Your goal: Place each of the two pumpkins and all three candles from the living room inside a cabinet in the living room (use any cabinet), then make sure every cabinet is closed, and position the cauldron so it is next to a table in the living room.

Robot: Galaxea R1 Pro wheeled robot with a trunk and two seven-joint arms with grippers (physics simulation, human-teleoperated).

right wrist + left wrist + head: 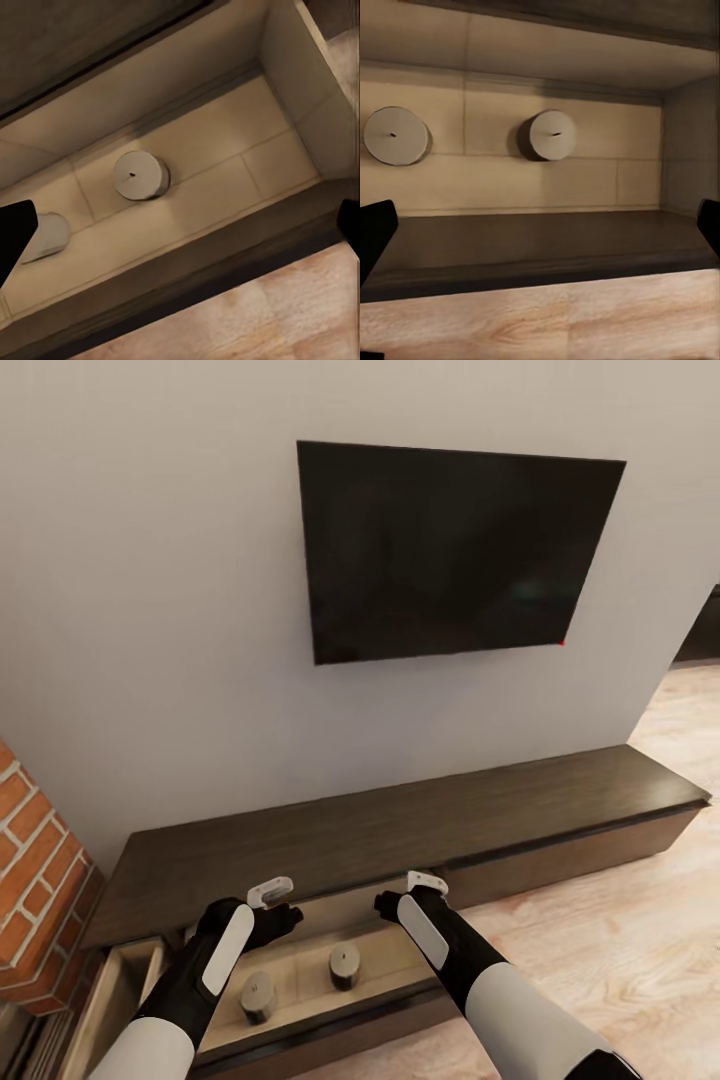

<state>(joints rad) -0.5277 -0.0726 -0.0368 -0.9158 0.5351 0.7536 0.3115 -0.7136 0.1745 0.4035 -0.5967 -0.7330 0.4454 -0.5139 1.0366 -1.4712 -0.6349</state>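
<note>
A: We have the cabinet [400, 830] in front of us, the long low dark unit under the wall television [455, 550], with one drawer [380, 972] pulled out below our arms. Two candles sit upright on its pale floor, well apart from each other: one candle [257, 997] toward the left, the other candle [344, 965] nearer the middle.

B: And our tools? The left tool [272, 905] and the right tool [412, 895] both hang over the drawer, holding nothing. In each wrist view the dark fingertips [376, 229] sit far out at the frame edges, so we read both as spread wide and released.

A: Agreed. The left wrist view looks down on both flat round tops, each with a small wick mark. The right wrist view shows one candle [139, 175] whole and the second cut off by a fingertip.

B: How would they handle, if we need to shift one?

A: We judge them light and stiff: short squat wax cylinders, not fragile, though the smooth sides may slip under a loose pinch. We'd take one across the round side wall, low on the body, so it can't tip.

B: The drawer front [540, 259] is the more likely thing to touch. It looks rigid and flat, so a push on its outer face should slide it in. We see no pumpkins or third candle here, so we can't say where they are
</note>
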